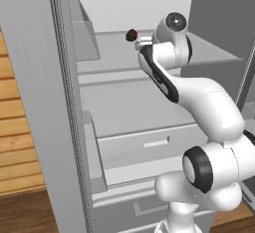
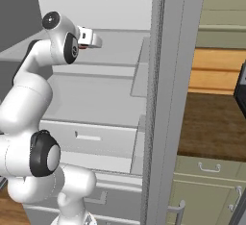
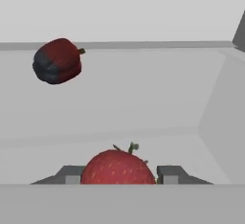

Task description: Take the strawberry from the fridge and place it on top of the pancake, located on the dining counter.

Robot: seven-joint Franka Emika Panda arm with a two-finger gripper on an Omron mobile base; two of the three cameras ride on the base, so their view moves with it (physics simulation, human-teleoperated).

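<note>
In the hand view the strawberry (image 3: pixel 118 166), bright red with a green stem, sits between my gripper's (image 3: pixel 118 174) two dark fingertips (image 3: pixel 72 176), which press against its sides. The gripper is shut on it, low over the pale shelf (image 1: pixel 114 53) inside the open fridge (image 1: pixel 124 102). From the left base view the arm reaches up to that shelf, with the hand (image 1: pixel 143 42) in well past its front edge. A sliver of red (image 2: pixel 83 47) shows under the hand (image 2: pixel 90 38) in the right base view. The pancake and the dining counter are out of view.
A maroon-black lump (image 3: pixel 57 61) (image 1: pixel 131 35) lies on the same shelf, further in and to the left. Open fridge doors (image 1: pixel 35 102) (image 2: pixel 163 99) flank the arm. Drawers (image 1: pixel 149 145) sit below. A wooden counter on green cabinets (image 2: pixel 211 123) stands to the right.
</note>
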